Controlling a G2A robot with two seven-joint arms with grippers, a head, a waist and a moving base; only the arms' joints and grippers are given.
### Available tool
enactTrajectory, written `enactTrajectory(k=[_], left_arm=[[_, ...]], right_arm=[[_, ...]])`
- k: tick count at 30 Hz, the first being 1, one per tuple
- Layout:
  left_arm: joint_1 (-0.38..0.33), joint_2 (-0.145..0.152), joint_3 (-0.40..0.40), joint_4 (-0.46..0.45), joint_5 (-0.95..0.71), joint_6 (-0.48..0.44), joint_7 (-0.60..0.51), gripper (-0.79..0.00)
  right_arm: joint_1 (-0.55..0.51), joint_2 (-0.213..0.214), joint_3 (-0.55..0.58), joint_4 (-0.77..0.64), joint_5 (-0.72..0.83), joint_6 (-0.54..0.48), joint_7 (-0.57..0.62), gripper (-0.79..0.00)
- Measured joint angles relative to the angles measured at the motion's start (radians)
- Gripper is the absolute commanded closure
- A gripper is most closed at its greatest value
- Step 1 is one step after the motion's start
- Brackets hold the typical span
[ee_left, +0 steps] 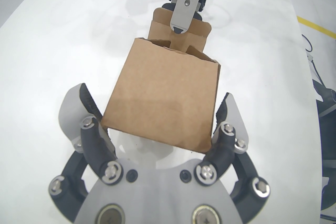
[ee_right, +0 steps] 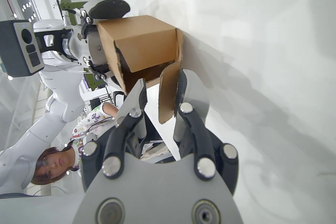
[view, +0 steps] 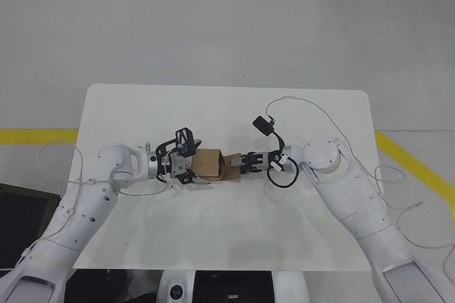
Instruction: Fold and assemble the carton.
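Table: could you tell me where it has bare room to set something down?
Bare: the far-left part of the table beyond the carton, and the near strip before the front edge. Crowded: the middle, where the left claw and right claw meet the carton.

light: bright, even (overhead) | shadows: soft | wrist views: edges bowed

A white table (view: 212,106) stands on a grey floor (view: 212,38) marked with yellow lines (view: 23,136).

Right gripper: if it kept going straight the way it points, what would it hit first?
Probably the carton, at its open end. The right gripper straddles the loose flap there, though exact depth is unclear.
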Motion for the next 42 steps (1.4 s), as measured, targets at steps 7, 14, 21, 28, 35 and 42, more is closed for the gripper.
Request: enactTrajectory(k=[7, 14, 21, 28, 35, 42], left_arm=[[0.004, 0.0, 0.002, -0.003, 0.007, 0.001, -0.003, -0.785], [0.005, 0.0, 0.0, -0.002, 0.011, 0.001, -0.003, -0.785], [0.003, 0.0, -0.002, 0.002, 0.016, 0.0, 0.0, -0.785], [0.004, 0.0, -0.003, 0.004, 0.025, -0.001, 0.002, -0.785], [0.005, 0.0, -0.003, 0.007, 0.029, 0.0, 0.005, -0.785], [0.004, 0.0, -0.003, 0.008, 0.031, -0.001, 0.007, -0.785]], right_arm=[[-0.002, -0.007, -0.01, -0.011, 0.054, -0.007, -0.011, -0.305], [-0.01, -0.017, -0.019, 0.017, 0.144, -0.066, -0.024, -0.305], [-0.018, -0.025, -0.025, 0.059, 0.209, -0.119, -0.04, -0.271], [-0.031, -0.03, -0.021, 0.088, 0.262, -0.164, -0.052, -0.194], [-0.03, -0.033, -0.029, 0.114, 0.269, -0.168, -0.054, -0.182], [-0.019, -0.037, -0.04, 0.133, 0.256, -0.154, -0.056, -0.182]])
